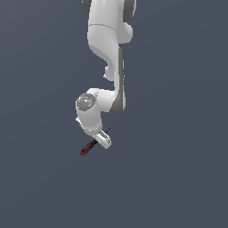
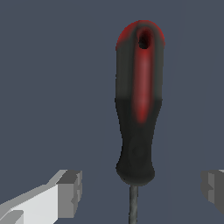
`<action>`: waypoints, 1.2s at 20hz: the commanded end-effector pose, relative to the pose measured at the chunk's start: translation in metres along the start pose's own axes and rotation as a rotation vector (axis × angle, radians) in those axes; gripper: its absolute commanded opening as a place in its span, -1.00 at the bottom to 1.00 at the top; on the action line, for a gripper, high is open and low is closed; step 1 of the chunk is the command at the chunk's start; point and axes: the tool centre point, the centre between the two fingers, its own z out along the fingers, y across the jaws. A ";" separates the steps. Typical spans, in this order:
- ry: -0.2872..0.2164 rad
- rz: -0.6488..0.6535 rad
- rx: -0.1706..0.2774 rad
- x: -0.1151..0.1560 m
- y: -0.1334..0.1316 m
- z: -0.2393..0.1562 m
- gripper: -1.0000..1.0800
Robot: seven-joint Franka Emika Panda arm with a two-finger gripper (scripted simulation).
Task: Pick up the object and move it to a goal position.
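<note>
screwdriver (image 2: 139, 105): lies on the flat grey ground, lower centre-left of the exterior frame, under the arm's tip.
gripper (image 2: 140, 192): released, fingers spread wide; one pad (image 2: 72, 192) on each side, neither touching, flanking the spot where handle meets shaft.
risk: a squeeze there may catch only the thin shaft (image 2: 133, 205), so the tool could pivot or slip out.
materials: handle rounded, matte black with a red stripe and cap, hanging hole near the end; shaft slim dark metal; finger pads blocky and grey.
</note>
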 end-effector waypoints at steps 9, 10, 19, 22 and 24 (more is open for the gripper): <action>0.000 0.002 0.000 0.001 0.000 0.018 -1.00; 0.000 0.002 0.000 0.001 0.000 0.018 -1.00; 0.000 0.002 0.000 0.000 -0.001 0.017 -1.00; 0.000 0.002 0.000 -0.004 -0.003 0.013 -1.00; 0.000 0.002 0.000 -0.008 -0.005 0.009 -1.00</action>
